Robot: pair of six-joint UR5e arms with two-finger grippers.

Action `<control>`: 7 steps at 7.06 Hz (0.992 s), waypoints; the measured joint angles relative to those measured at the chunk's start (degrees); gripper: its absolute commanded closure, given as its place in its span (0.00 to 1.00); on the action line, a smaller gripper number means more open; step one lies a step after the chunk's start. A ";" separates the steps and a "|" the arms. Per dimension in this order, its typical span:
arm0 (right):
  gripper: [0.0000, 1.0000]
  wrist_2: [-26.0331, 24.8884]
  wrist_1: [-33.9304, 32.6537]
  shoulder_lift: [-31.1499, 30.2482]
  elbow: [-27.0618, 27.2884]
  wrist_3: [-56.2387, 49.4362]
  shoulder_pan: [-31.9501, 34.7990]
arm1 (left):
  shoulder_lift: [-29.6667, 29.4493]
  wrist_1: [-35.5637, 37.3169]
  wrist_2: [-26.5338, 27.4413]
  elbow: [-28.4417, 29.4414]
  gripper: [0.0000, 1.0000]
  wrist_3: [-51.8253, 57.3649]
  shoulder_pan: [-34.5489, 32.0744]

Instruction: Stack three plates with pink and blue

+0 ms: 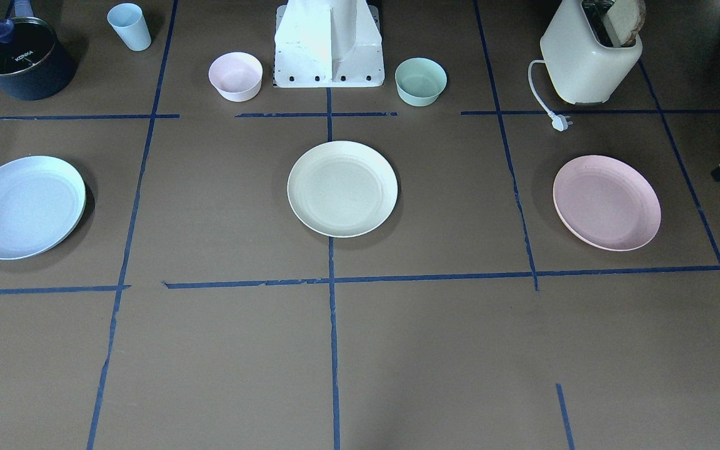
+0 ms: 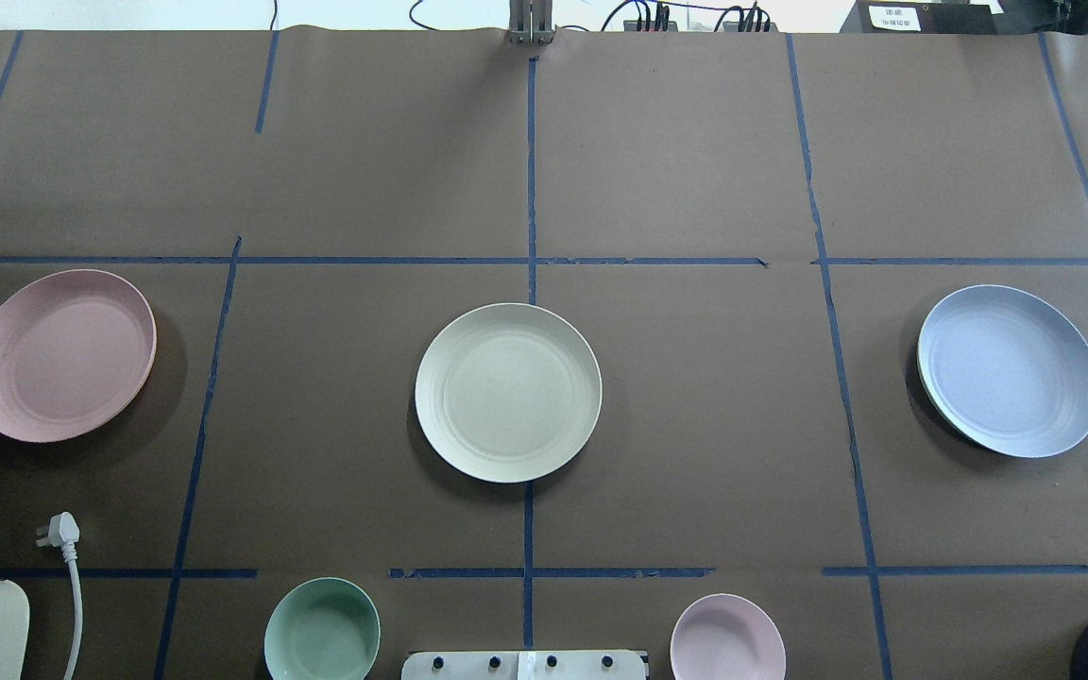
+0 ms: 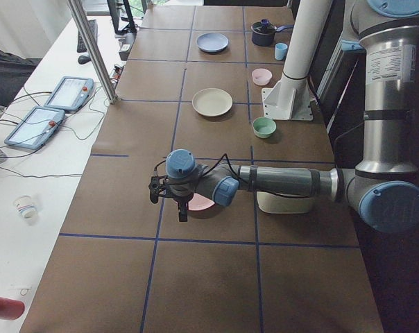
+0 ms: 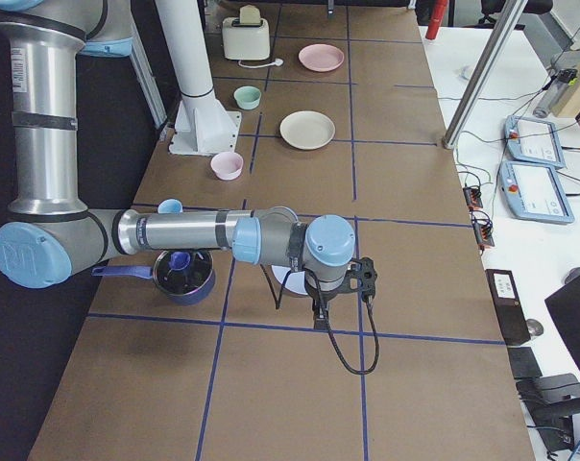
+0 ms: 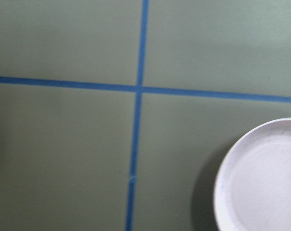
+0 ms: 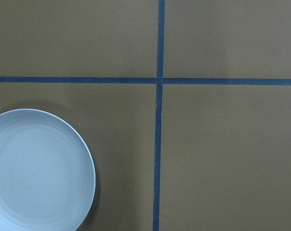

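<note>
Three plates lie apart in a row on the brown table. The pink plate (image 1: 607, 203) (image 2: 62, 354) is on my left side, the cream plate (image 1: 342, 187) (image 2: 508, 392) in the middle, and the blue plate (image 1: 22, 206) (image 2: 1010, 370) on my right. My left gripper (image 3: 181, 211) hangs over the table beside the pink plate (image 3: 199, 203), whose edge shows in the left wrist view (image 5: 261, 178). My right gripper (image 4: 319, 317) hangs beside the blue plate (image 6: 37, 171). Both grippers show only in the side views, so I cannot tell whether they are open or shut.
Near my base stand a pink bowl (image 1: 235, 75) and a green bowl (image 1: 420, 80). A toaster (image 1: 590, 53) with its loose plug (image 1: 560, 122) is on my left. A dark pot (image 1: 21, 57) and a light blue cup (image 1: 129, 26) are on my right.
</note>
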 measured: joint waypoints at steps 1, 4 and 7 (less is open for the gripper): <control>0.00 -0.06 0.00 0.03 -0.03 -0.06 -0.22 | 0.02 -8.90 2.16 3.83 0.00 -6.36 3.58; 0.00 -0.08 0.00 0.06 0.00 0.06 -0.53 | 0.04 -21.34 9.88 9.41 0.00 -17.73 12.57; 0.00 -0.07 0.00 0.06 0.01 0.08 -0.57 | 0.04 -22.03 10.67 9.76 0.05 -18.69 15.12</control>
